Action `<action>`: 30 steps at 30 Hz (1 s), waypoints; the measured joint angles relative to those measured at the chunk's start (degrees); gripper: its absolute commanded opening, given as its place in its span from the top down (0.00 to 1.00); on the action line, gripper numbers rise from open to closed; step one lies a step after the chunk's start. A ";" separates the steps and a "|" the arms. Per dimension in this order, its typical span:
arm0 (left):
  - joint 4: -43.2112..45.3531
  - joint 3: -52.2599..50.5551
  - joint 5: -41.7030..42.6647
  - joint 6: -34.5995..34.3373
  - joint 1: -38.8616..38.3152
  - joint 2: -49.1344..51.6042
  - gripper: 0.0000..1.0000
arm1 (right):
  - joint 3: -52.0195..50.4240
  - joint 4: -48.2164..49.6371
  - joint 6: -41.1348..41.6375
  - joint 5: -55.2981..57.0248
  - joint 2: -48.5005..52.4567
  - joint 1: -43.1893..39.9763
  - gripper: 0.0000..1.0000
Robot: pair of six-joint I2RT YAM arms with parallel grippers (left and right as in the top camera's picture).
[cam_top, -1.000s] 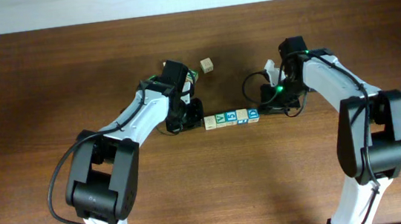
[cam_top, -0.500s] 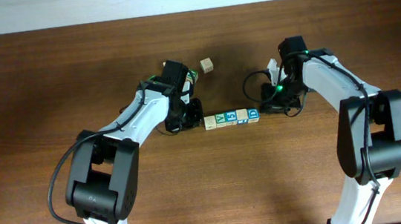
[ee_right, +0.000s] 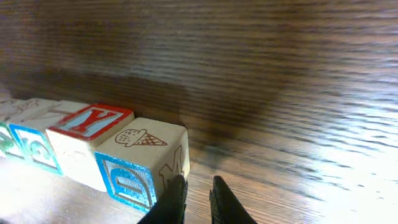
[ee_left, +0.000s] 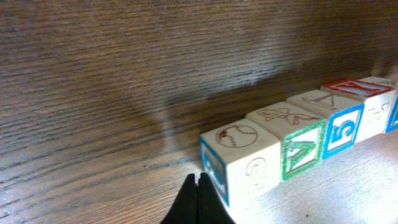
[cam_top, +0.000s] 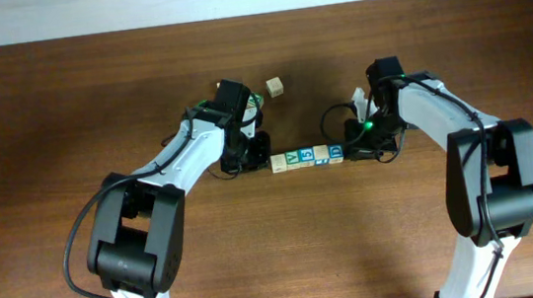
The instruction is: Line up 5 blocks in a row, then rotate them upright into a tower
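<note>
Looking down, I see the blocks [cam_top: 307, 157] in a row on the tabletop [cam_top: 278, 257] between both tools. Left tool [ee_left: 199, 196] pinched closed, empty, at one end; right tool [ee_right: 198, 186] barely parted, holding nothing, beside the other end.

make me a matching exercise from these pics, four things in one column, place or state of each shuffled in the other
1 wooden cube with baseball drawing
2 wooden cube with ice cream drawing
3 lone pale wooden cube
4 left gripper

a right end of row
b jaws shut
c apart, beyond the row
d left end of row

Pairs: 1-d, 2-a, 3-c, 4-b
</note>
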 measured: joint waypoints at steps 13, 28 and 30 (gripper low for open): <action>-0.28 0.00 -0.07 0.02 0.28 0.00 1.00 | 0.00 0.00 0.11 0.07 0.02 1.20 0.84; 0.20 0.00 -0.09 0.02 0.24 0.02 1.00 | -0.02 2.99 -0.48 -1.77 0.02 -0.42 0.89; 0.20 0.00 -0.09 0.02 0.24 0.04 1.00 | -0.13 3.50 -0.63 -2.89 0.02 -0.42 0.91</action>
